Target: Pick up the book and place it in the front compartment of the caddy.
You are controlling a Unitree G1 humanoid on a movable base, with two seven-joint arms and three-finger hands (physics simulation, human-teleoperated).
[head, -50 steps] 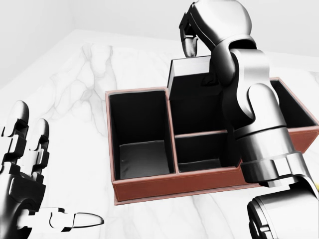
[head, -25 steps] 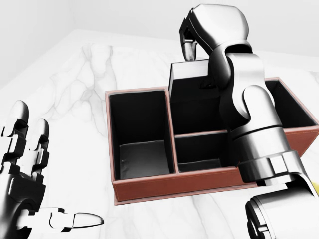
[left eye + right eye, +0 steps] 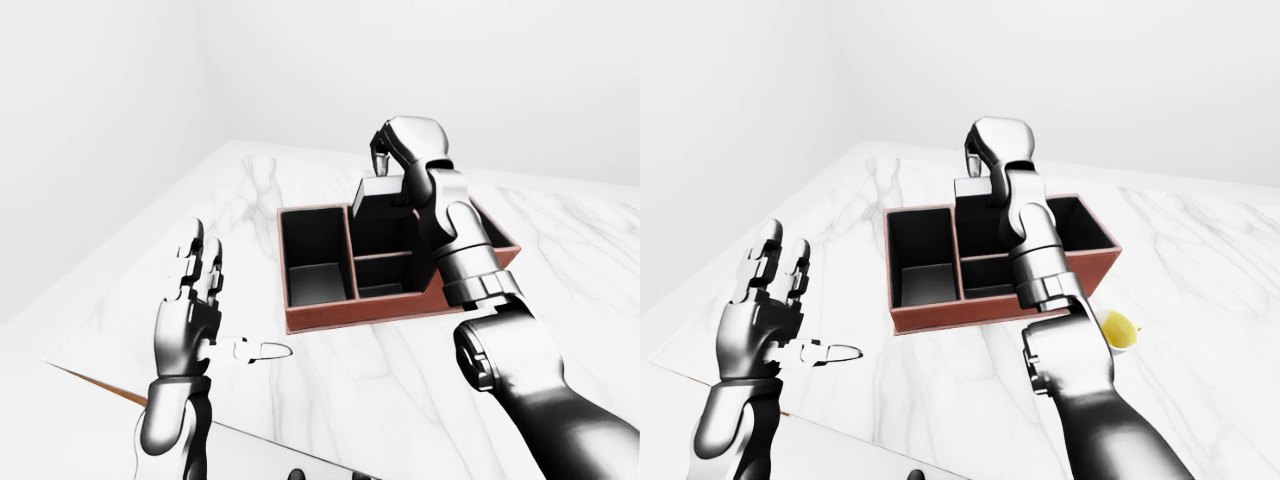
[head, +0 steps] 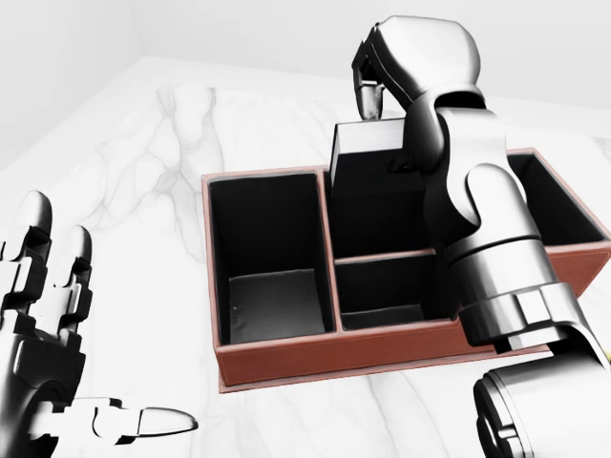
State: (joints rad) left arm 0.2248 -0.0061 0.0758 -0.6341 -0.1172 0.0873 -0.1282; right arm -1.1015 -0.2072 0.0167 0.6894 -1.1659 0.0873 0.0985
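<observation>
Nearest the head view's lower left, the chrome three-finger left hand (image 4: 43, 353) hangs spread and empty over the white veined marble counter (image 4: 143, 172). Beyond it sits the reddish-brown leather-look rectangular caddy (image 4: 286, 358), its black-lined compartments open. Farthest, the chrome right hand (image 4: 368, 91) pinches the top edge of the thin black white-edged book (image 4: 368, 157), held upright above the caddy's upper middle compartment. It looks rigid, light and smooth; an edge pinch probably lets it swing or slip.
</observation>
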